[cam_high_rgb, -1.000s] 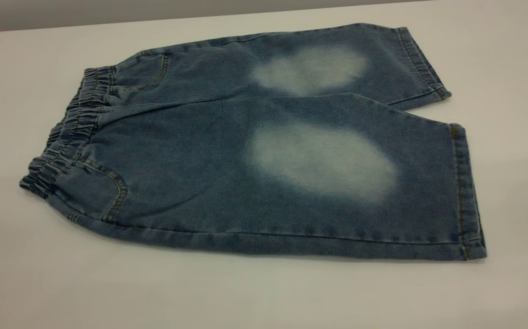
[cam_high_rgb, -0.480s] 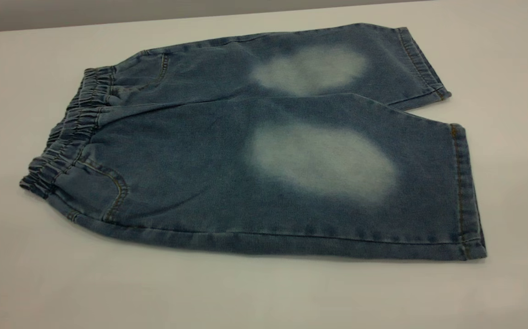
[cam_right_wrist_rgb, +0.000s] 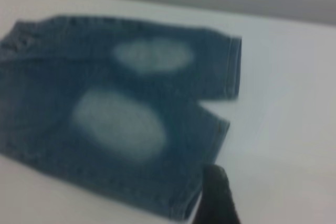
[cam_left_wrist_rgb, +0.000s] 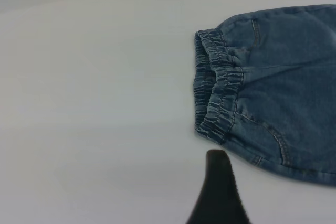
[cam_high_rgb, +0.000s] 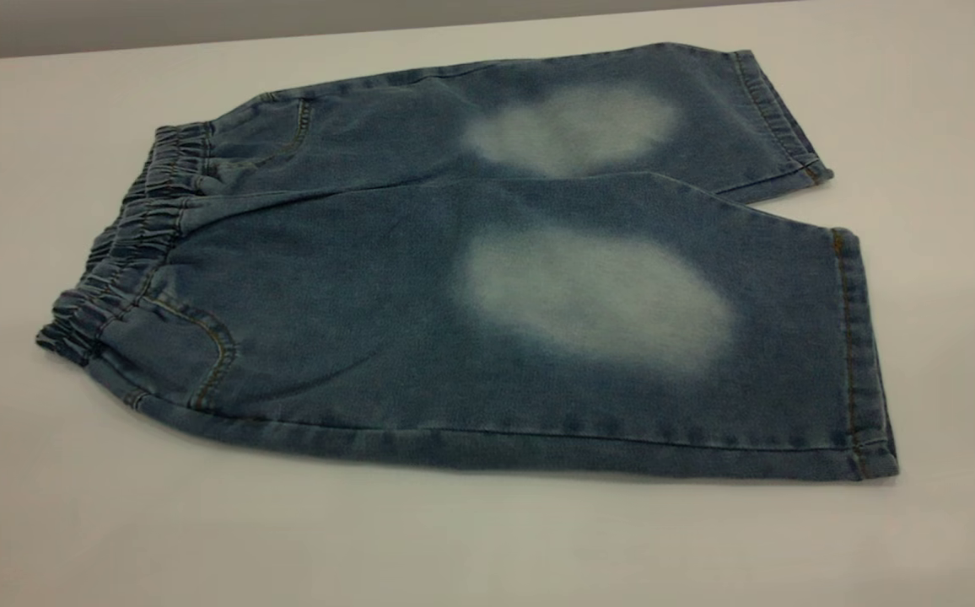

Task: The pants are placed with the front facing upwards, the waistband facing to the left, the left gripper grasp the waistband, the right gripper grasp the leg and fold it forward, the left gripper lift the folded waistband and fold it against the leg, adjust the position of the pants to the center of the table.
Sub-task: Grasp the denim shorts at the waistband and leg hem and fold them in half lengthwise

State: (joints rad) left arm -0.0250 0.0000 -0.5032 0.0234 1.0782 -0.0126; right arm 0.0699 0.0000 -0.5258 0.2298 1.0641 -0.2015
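So far nothing has changed for you: across the last second the pants [cam_high_rgb: 487, 278] lie exactly as they did, flat on the table [cam_high_rgb: 487, 548], front up, both legs side by side and unfolded. That means the task has not really begun; no grasp has been made and the first fold is still ahead of you.

The waistband [cam_high_rgb: 129, 244] sits at the left end of the pants, gathered and resting on the table, and the leg hems point to the right. The pants look roughly central on the table in the exterior view, with bare white surface all around.

Your left gripper [cam_left_wrist_rgb: 219, 192] shows only as one dark fingertip in the left wrist view, apart from the pants and near the corner of the waistband [cam_left_wrist_rgb: 215, 103], touching nothing. Only that single tip shows, so I cannot tell whether it is spread or closed.

Your right gripper [cam_right_wrist_rgb: 216, 195] likewise shows as one dark tip in the right wrist view, close by the hem corner of the near leg [cam_right_wrist_rgb: 210, 145]. It holds nothing that I can see, and again I cannot tell how wide it stands.

Neither arm appears in the exterior view. By my judgement each gripper is already aimed at its own end, so you next need to bring the left one onto the waistband and the right one onto the leg.
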